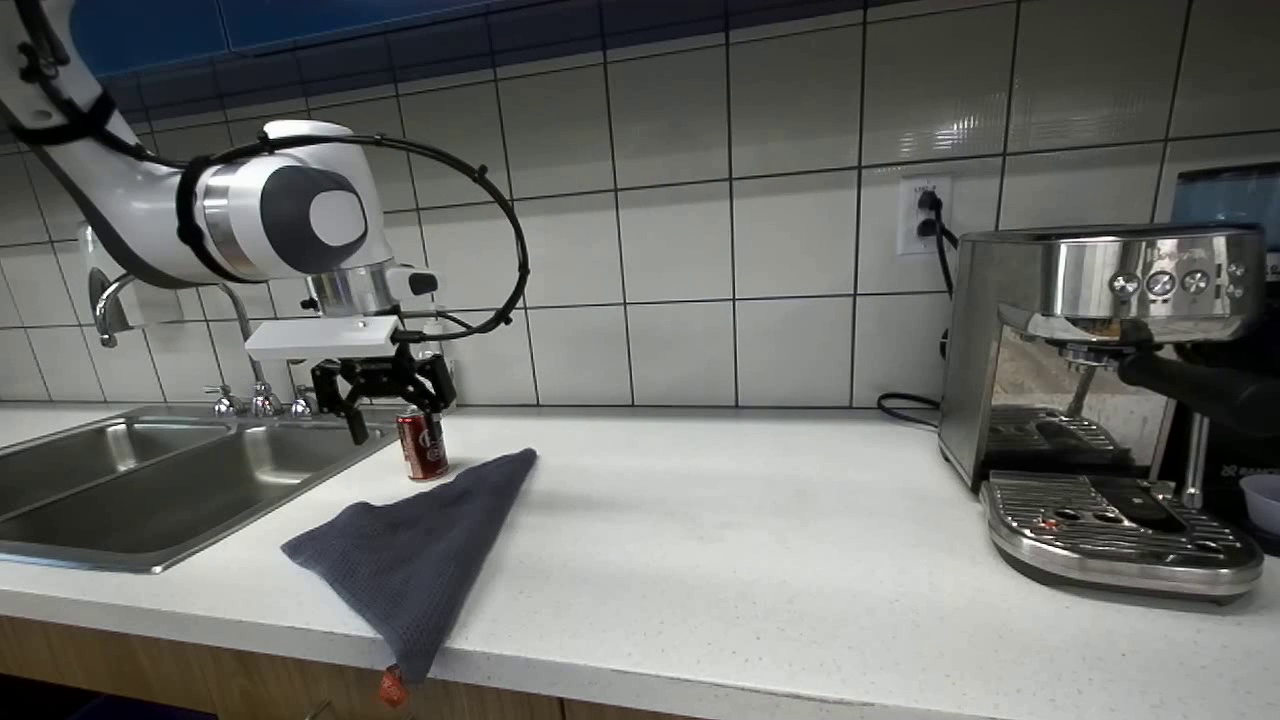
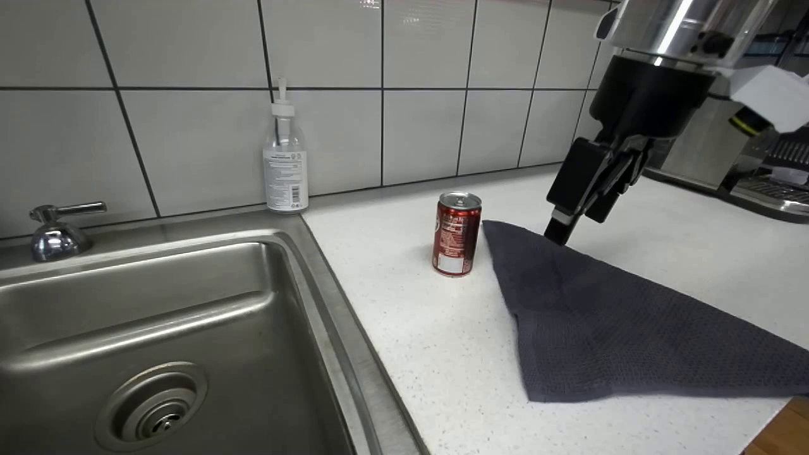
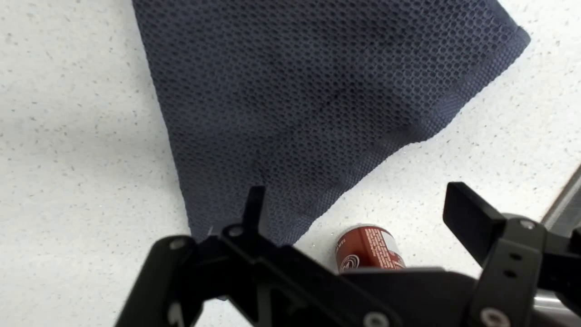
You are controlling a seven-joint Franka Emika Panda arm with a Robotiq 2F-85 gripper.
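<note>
Red can point(image 2: 456, 239) stands upright, long axis vertical, silver end up, near the wide-spread, empty gripper point(image 3: 355, 194).

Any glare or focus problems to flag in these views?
In an exterior view, light glints off the wall tiles; in an exterior view, a bright streak runs along the sink; in the wrist view, near parts of the pincer look soft, the dark cloth crisp.

Claw point(image 1: 397, 435) spread wide, pointing down; arm point(image 1: 160, 215) bent above.
</note>
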